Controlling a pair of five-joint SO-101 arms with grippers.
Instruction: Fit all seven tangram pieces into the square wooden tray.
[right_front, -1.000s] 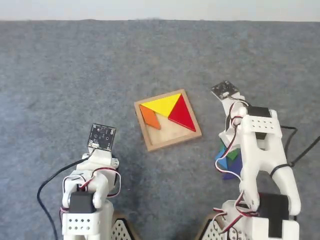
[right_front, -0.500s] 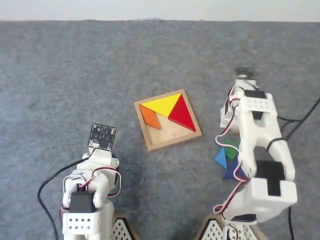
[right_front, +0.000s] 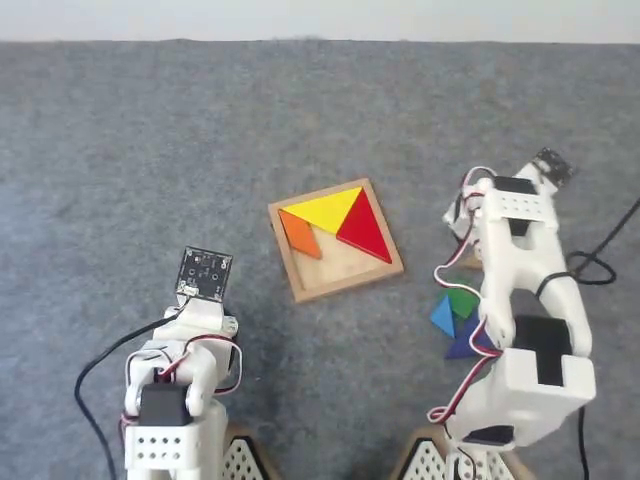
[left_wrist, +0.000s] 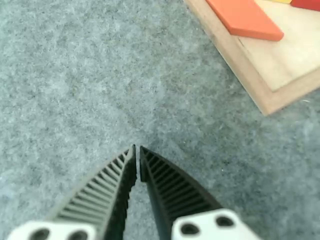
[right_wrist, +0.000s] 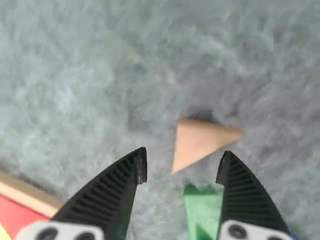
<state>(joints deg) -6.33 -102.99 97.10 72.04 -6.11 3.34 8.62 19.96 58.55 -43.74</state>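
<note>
The square wooden tray (right_front: 300, 285) lies mid-table with a yellow triangle (right_front: 325, 210), a red triangle (right_front: 365, 232) and an orange parallelogram (right_front: 299, 234) in it. To its right, partly under the right arm (right_front: 512, 250), lie a blue triangle (right_front: 441, 316), a green piece (right_front: 463, 299) and a dark purple piece (right_front: 466, 346). My right gripper (right_wrist: 183, 163) is open above the carpet, with a tan triangle (right_wrist: 202, 141) just beyond its tips and the green piece (right_wrist: 202, 206) between its fingers, lower down. My left gripper (left_wrist: 136, 150) is shut and holds nothing, short of the tray corner (left_wrist: 265, 92).
Grey carpet covers the whole table. The left arm (right_front: 190, 350) sits at the near left, with open carpet between it and the tray. The tray's corner and the red triangle (right_wrist: 12, 215) show at the edge of the right wrist view.
The right arm has swung its wrist from the tray side over to the right, with the blue and green pieces still in view. The left arm has kept still.
</note>
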